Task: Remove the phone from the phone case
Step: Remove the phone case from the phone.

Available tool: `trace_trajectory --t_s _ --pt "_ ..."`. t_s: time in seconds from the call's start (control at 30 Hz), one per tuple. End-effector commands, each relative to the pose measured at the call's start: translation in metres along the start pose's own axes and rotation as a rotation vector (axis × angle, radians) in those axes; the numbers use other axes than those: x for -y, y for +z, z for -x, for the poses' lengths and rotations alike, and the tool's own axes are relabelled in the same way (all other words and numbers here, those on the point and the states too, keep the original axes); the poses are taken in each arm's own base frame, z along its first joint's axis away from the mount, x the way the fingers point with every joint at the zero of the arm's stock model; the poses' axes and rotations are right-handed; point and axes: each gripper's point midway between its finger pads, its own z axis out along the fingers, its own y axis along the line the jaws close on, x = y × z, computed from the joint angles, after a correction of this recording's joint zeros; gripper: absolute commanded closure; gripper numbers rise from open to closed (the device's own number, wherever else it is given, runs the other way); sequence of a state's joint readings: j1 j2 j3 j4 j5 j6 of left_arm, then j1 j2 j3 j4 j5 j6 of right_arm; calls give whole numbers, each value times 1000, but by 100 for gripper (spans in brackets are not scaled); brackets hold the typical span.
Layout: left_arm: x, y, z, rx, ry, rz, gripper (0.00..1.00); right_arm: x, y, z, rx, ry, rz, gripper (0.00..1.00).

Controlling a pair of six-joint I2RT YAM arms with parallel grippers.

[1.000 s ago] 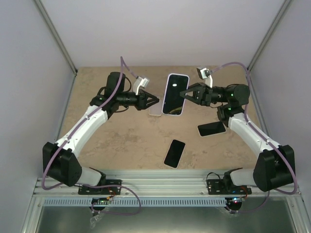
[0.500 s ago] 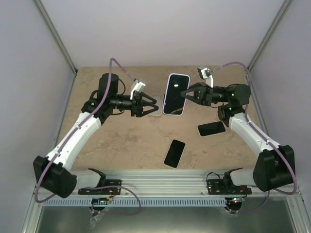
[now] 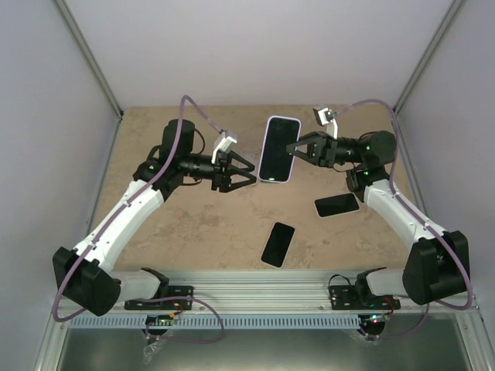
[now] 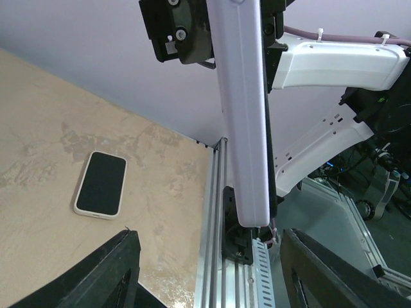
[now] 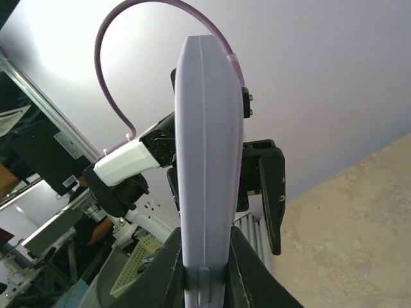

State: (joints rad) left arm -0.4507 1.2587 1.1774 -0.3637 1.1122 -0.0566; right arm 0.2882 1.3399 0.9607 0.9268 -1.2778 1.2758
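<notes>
Phone (image 3: 278,149), snug in its pale case (image 5: 205,160), hangs over the far middle of the desk (image 3: 201,224), long axis running near to far. The right pincer (image 3: 292,150) is clamped on its right edge. Just left of it waits the left pincer (image 3: 251,175), jaws apart and aimed rightward, with the left arm raised high. That arm looks best placed to pry.

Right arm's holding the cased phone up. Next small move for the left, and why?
Probably ease the left end effector onto the cased phone: its jaws are open short of the free edge; the right end effector grips the opposite edge.
</notes>
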Motion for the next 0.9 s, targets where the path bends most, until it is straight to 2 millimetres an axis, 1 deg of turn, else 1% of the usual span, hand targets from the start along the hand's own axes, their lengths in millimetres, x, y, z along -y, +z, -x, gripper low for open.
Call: trace_trajectory --t_s 0.0,0.27,0.4,0.57,0.87 --pt "4 1 11 12 37 0 39 -8 0 15 40 -75 -6 100" --pt "0 1 11 11 34 25 40 -6 1 16 37 -70 -5 99" --pt "-3 2 7 10 20 31 40 -7 2 16 38 -71 -5 99" --pt "-5 1 8 12 16 48 39 -6 2 16 37 -74 -6 99" --pt "-16 3 7 13 -3 90 43 -8 3 15 31 -77 0 99"
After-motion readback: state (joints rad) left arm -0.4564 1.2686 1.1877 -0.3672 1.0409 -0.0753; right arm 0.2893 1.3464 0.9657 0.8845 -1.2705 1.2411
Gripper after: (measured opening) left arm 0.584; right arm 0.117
